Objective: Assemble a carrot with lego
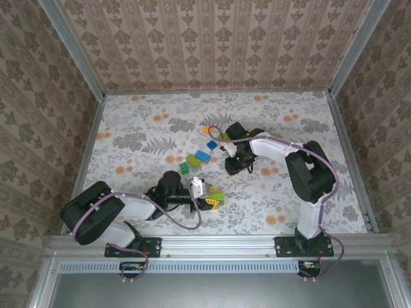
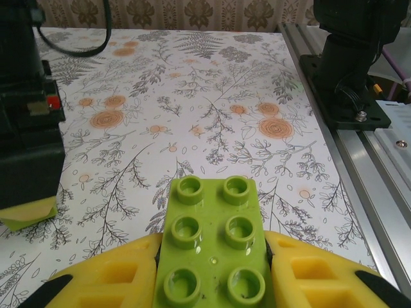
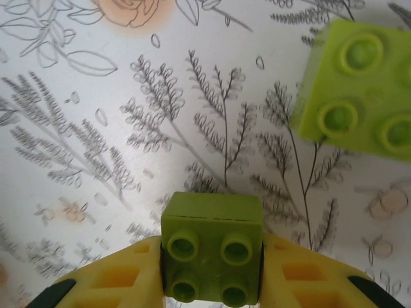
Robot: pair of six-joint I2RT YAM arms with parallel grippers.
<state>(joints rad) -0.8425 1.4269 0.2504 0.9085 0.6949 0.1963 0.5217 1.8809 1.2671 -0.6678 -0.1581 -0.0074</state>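
Damask-papered walls and aluminium rails enclose the desk, which has a pale cloth printed with grey ferns and orange blooms. Near the front edge, the left gripper is clamped tight on a lime brick. At mid-desk, the right gripper pinches a small green brick, with a loose lime piece just beside it. Other lego lies scattered nearby

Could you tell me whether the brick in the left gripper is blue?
No, the brick clamped in the left gripper is lime green, with six studs showing.
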